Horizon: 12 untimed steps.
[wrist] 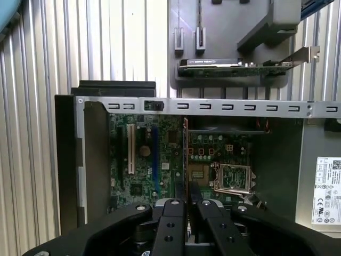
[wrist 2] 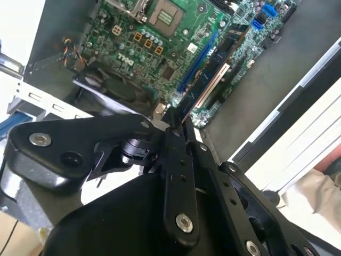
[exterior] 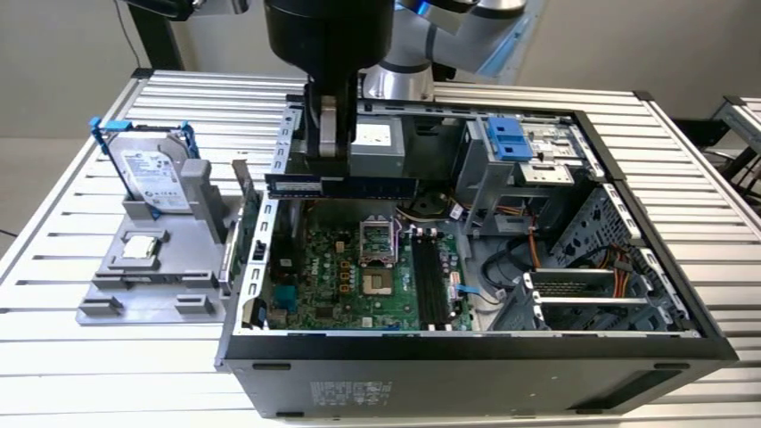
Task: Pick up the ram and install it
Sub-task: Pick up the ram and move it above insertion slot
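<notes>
One ram (exterior: 342, 186) clamped in closed end effector (exterior: 337, 168), level above motherboard (exterior: 339, 272) inside open case (exterior: 476, 346).

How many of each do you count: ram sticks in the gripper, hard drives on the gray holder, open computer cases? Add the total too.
ram, held in the gripper: 1
hard drive, standing on the gray holder: 1
computer case, open: 1
Total: 3
</notes>
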Tool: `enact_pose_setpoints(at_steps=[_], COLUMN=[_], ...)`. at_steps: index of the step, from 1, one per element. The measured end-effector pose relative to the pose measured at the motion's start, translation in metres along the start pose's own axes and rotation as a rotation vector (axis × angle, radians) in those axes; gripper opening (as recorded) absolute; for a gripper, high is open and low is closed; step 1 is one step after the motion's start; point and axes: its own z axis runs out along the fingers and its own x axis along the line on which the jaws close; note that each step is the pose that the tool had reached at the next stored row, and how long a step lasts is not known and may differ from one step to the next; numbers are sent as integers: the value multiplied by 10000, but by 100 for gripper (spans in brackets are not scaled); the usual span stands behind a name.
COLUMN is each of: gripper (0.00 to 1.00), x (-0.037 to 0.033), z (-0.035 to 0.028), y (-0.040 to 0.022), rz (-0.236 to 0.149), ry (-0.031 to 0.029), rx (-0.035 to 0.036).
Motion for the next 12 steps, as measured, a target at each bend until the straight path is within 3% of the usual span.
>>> enact_pose_setpoints(at_steps=[12], gripper=[0], x=[-1], z=[0], y=[-121], rz=[0], ry=[2], rx=[-1])
